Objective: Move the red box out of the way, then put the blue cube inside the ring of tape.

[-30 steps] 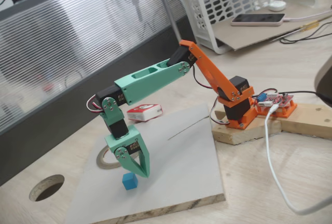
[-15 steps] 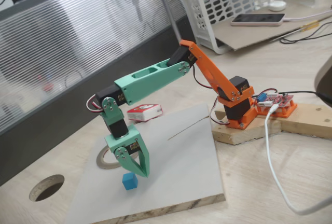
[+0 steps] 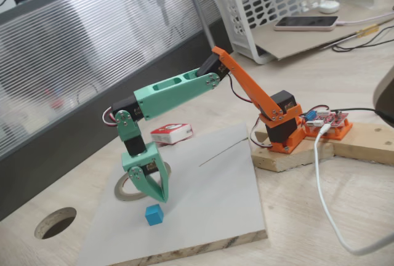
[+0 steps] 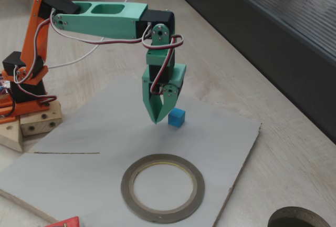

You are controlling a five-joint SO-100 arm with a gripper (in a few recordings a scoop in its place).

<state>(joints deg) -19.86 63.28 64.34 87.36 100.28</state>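
In a fixed view I count one blue cube (image 3: 154, 215) on the grey board (image 3: 209, 192), just beside my gripper (image 3: 156, 199), fingers pinched together, holding nothing. One red box (image 3: 170, 133) behind. Another fixed view: one ring of tape (image 4: 163, 187), cube (image 4: 176, 117) outside it.

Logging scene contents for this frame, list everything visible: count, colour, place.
blue cube: 1, bright blue, on the grey board, just beside the fingertips.
ring of tape: 1, grey-tan, flat on the board, opening bare.
red box: 1, red and white, off the board's far edge.
grey board: 1, on the wooden table.
table hole: 1, round, dark.
white basket: 1, back of table.
phone: 1, white, by the basket.
circuit board: 1, red, beside the arm's base.
gripper: 1, green, pointing down beside the cube, holding nothing.
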